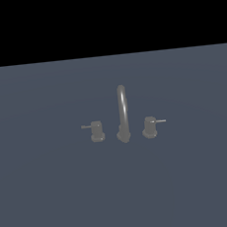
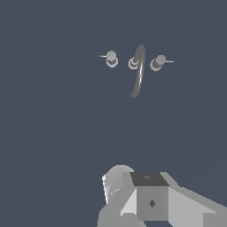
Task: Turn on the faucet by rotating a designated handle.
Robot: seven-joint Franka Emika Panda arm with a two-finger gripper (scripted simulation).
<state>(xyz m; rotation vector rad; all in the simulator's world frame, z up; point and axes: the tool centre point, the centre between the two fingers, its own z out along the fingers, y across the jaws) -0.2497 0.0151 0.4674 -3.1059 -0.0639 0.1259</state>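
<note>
Standing on blue-grey table [image 1: 44, 192] in exterior view: faucet [image 1: 122, 113], arched spout at centre, knob each side; handle [image 1: 150, 126] on exterior view's right, thin bright lever rod pointing further right, roughly level; matching knob [image 1: 96, 131] on left, darker rod pointing left. No arm or end effector visible here

Wrist view: faucet [image 2: 138, 71] seen from above, handle [image 2: 158, 62] well apart from wrist housing [image 2: 150, 199], far ahead across bare table [image 2: 44, 133]. Finger tips not shown; cannot tell whether end effector spread or pressed together. Judgement: long approach needed before contacting lever
</note>
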